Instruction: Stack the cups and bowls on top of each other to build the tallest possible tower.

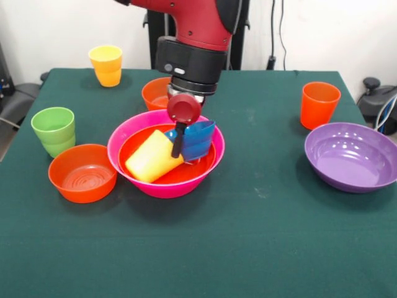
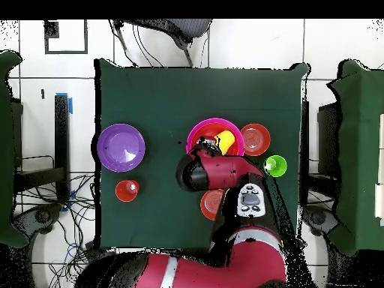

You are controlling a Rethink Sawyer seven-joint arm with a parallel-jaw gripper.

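Nearest the camera on the green worktop (image 1: 260, 248) sits the pink bowl (image 1: 127, 164), the tower's base, holding a large orange bowl (image 1: 180, 177), a yellow cup (image 1: 152, 158) lying on its side and a tilted blue cup (image 1: 200, 139). The gripper (image 1: 180, 146) reaches down between yellow cup and blue cup, which lies just to its picture-right in the front view. Whether the fingers are spread or pinching the blue cup's rim cannot be told.

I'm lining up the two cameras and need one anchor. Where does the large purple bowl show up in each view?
Front view: the purple bowl sits at the right edge, upright and empty.
Overhead view: the same bowl lies at the left of the green table.
Shared landmark: the orange cup stands apart from the bowl, beside it, in both views.
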